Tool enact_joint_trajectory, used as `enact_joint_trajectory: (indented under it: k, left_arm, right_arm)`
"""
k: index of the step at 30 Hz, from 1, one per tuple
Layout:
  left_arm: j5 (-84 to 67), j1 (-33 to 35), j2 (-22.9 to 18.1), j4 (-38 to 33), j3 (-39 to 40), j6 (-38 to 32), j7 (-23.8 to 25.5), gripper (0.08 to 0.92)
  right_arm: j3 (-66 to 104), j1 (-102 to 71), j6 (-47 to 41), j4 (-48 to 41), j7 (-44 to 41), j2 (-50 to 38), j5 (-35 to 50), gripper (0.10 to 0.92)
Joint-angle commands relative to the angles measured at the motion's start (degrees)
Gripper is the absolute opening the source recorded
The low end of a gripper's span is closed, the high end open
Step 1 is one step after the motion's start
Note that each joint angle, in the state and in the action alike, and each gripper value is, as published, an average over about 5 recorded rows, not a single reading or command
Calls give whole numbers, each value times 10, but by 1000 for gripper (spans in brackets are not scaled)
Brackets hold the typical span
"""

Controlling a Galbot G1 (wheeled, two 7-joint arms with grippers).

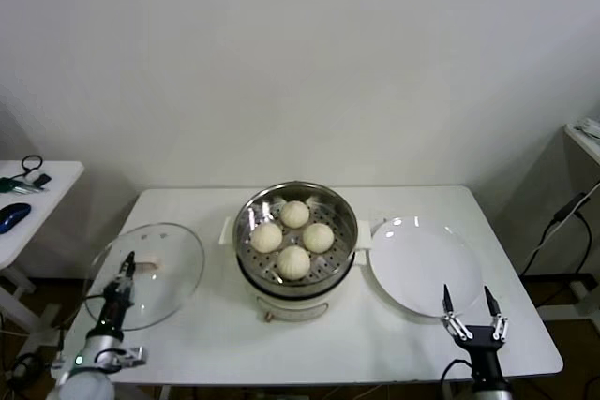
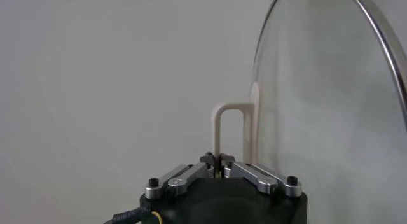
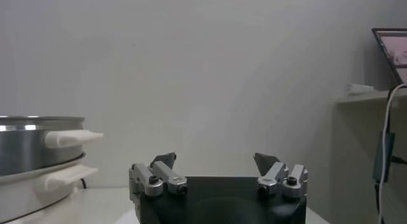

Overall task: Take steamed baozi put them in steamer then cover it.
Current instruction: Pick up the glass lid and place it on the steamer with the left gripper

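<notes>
A white worktop (image 1: 375, 344) fills the lower half of the head view, against a plain pale wall. At its centre stands the steamer (image 1: 246, 250), a shiny steel pot on a cream base, uncovered. Four baozi (image 1: 293, 262) sit inside on the perforated tray, close together in a diamond.

Left of the steamer, at the lower left of the frame, is the cover (image 1: 173, 269), a clear glass lid with a metal rim. The left pincer (image 1: 127, 266) reaches over it and is clamped tight on the cream bar handle (image 2: 224, 126); the left wrist view shows the fingertips pinched together around one leg of the handle. Whether the cover lies flat or is raised off the worktop is hard to judge from the head view.

Right of the steamer, just beside it, lies a flat white plate (image 1: 424, 269). The right pincer (image 1: 465, 307) hangs at the plate's near edge, lower right of the frame, fingers spread wide and holding nothing.
</notes>
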Motion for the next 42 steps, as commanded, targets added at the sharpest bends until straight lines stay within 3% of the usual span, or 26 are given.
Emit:
enact_joint_trajectory:
  k: [1, 9, 16, 28, 42]
  left_arm:
    - [-166, 27, 86, -254, -3, 164, 183, 135]
    - [-103, 5, 87, -336, 80, 251, 229, 135]
    - [4, -54, 50, -369, 206, 318, 276, 135]
    - [140, -147, -58, -336, 367, 383, 346, 135]
    - [251, -191, -200, -233, 459, 375, 343, 135]
  right_arm:
    - [0, -2, -26, 11, 14, -1, -23, 823]
    - [-5, -3, -27, 22, 15, -2, -16, 823]
    - [-14, 3, -34, 10, 17, -3, -32, 823]
    - [-24, 17, -33, -43, 17, -29, -34, 823]
    - [-13, 12, -24, -51, 21, -49, -5, 823]
